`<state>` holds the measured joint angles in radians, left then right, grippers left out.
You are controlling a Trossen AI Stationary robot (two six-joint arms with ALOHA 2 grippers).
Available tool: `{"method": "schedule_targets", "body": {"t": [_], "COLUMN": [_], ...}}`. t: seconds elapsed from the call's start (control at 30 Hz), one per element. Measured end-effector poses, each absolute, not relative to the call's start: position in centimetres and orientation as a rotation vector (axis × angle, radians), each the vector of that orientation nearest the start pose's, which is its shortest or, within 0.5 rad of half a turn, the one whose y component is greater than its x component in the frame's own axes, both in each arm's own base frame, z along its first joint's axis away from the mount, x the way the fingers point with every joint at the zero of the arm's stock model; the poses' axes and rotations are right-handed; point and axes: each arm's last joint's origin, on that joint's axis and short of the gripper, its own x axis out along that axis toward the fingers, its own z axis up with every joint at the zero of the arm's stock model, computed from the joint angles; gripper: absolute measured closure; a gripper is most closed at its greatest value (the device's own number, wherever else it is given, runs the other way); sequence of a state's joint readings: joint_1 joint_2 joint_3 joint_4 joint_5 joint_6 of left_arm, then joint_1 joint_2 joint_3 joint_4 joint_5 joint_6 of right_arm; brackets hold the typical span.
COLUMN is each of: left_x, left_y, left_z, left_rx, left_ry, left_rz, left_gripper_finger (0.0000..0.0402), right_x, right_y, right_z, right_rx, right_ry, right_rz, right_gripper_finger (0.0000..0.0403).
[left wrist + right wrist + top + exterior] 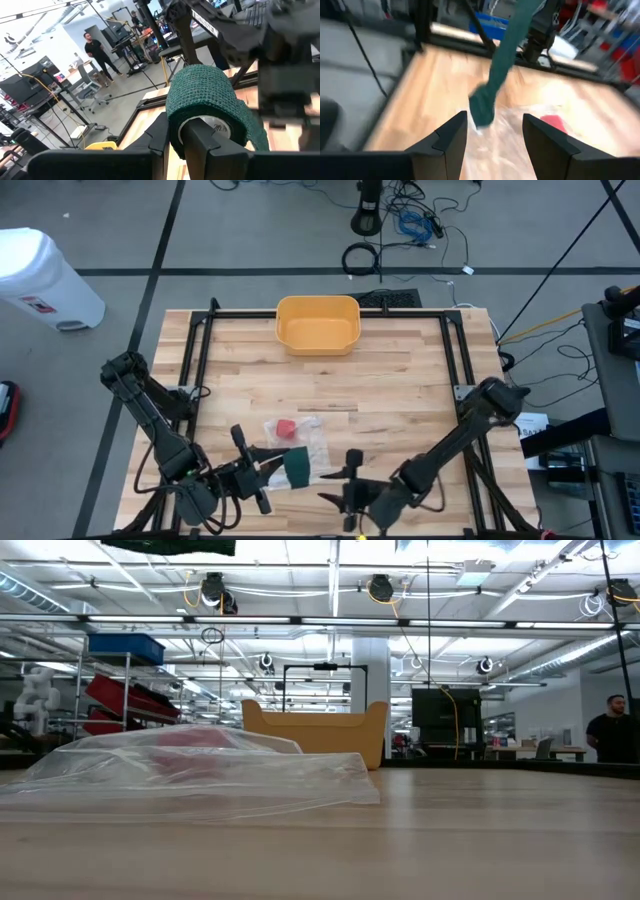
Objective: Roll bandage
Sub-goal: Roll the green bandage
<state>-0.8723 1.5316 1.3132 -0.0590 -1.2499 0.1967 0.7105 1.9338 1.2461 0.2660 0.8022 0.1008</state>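
bandage roll [205,107]: 1 (green) | plastic bag [200,775]: 1 | bin [317,324]: 1

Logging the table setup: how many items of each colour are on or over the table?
Green: 1, bandage roll
Yellow: 1, bin
Clear: 1, plastic bag
Red: 1, small item inside the bag
Total: 4

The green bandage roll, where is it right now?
In the high view the green bandage roll is held by the left hand over the near part of the plastic bag.
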Motion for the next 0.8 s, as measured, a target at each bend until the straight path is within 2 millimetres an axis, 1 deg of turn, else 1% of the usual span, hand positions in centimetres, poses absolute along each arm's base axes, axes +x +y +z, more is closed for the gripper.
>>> {"method": "schedule_targets", "body": {"t": [0.07, 0.2, 0.3, 0.4, 0.47, 0.57, 0.67, 0.8], "left_x": [23.7, 23.6, 23.5, 23.5, 23.5, 23.5, 23.5, 23.4], "left_y": [-24.0, -24.1, -24.1, -24.1, -24.1, -24.1, -24.1, -24.2], "left_z": [35.2, 35.2, 35.2, 35.2, 35.2, 35.2, 35.4, 35.7], "left_rx": [0.438, 0.447, 0.466, 0.468, 0.468, 0.467, 0.463, 0.452], "left_ry": [0.173, 0.174, 0.177, 0.178, 0.178, 0.177, 0.175, 0.167], "left_rz": [0.360, 0.357, 0.353, 0.353, 0.353, 0.353, 0.356, 0.357], "left_gripper_finger": [0.0357, 0.0357, 0.0357, 0.0357, 0.0357, 0.0357, 0.0357, 0.0357], "right_x": [33.6, 33.6, 33.7, 34.4, 34.9, 36.2, 37.1, 37.4], "right_y": [26.4, 27.5, 28.7, 29.9, 30.3, 29.8, 28.8, 28.2], "right_z": [18.8, 15.8, 14.6, 13.6, 13.2, 13.0, 12.9, 13.4], "right_rx": [-0.339, -0.682, -0.898, -1.223, -1.478, -1.757, -1.934, -2.082], "right_ry": [0.317, 0.347, 0.351, 0.386, 0.423, 0.478, 0.534, 0.577], "right_rz": [-0.106, -0.118, -0.148, -0.121, -0.102, -0.080, -0.061, -0.036], "right_gripper_finger": [0.0225, 0.0225, 0.0224, 0.0224, 0.0224, 0.0224, 0.0225, 0.0225]}}
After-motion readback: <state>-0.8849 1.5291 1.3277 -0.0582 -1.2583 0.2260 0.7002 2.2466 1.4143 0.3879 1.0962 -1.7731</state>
